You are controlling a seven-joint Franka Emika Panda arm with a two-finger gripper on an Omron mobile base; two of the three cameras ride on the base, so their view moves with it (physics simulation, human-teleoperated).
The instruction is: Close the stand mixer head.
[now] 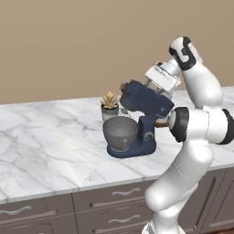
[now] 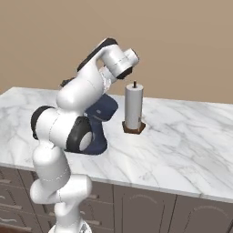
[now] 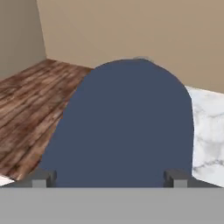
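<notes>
The navy-blue stand mixer head (image 1: 145,101) is tilted up on its hinge, with its front end raised above the grey mixing bowl (image 1: 120,133). Below it, the navy base (image 1: 147,133) with a round dial stands on the marble counter (image 1: 50,137). My gripper (image 1: 150,86) sits against the top rear of the head, coming from the upper right. In the hand view the rounded blue head (image 3: 127,127) lies close in front. The two fingertips (image 3: 43,178) are wide apart at its sides, so the gripper (image 3: 110,179) is open. From the right base camera, part of the head (image 2: 104,109) is visible behind my arm.
A small potted succulent (image 1: 109,105) stands just behind the bowl. A paper towel roll on a wooden holder (image 2: 134,109) stands to the right of the mixer. Drawers (image 1: 114,201) run below the counter's front edge. A tan wall rises behind.
</notes>
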